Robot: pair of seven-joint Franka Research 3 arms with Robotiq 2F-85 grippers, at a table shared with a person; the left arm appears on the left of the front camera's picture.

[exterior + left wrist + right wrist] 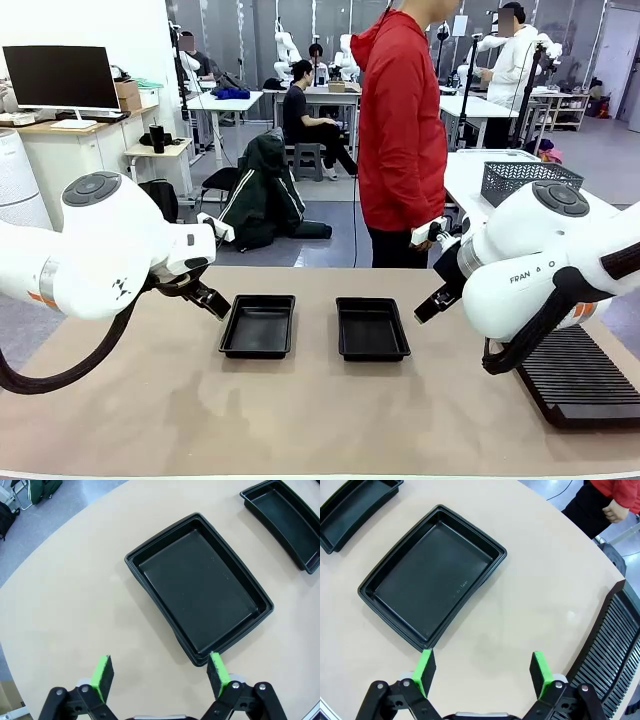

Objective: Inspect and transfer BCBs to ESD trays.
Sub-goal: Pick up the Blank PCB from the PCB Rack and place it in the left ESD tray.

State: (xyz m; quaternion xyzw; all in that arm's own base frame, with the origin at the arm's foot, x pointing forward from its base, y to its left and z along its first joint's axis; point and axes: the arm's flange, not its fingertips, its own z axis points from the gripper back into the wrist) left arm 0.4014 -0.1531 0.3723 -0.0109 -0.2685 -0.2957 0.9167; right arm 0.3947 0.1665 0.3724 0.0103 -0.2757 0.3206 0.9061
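1. left pincer [207,298]: black, with green pads [102,676]; jaws spread wide, gripping nothing; poised over bare worktop [300,415] just beside one corner of the left ESD tray, not seen to touch it

2. left ESD tray [258,327]: shallow, black, raised rim, rounded corners; lying flat on the worktop left of centre; floor bare, faintly scuffed in the left wrist view

3. right ESD tray [371,329]: same pattern and size as item 2; lying flat on the worktop right of centre, beside item 2 with a strip of worktop between, long sides parallel; floor bare, a line of small pale lettering on it in the right wrist view, too small to read

4. person [402,120]: red hooded top, dark trousers; standing at the far edge of the worktop, behind the right ESD tray; one hand [615,512] loosely curled at the side

5. right pincer [433,303]: black, green pads; jaws spread wide, gripping nothing; poised over bare worktop between the right ESD tray and the slotted rack, near a corner of that tray

6. slotted rack [580,378]: long, black, ribbed; lying along the right end of the worktop

7. mesh basket [520,178]: grey; set on a white table beyond the worktop, far right
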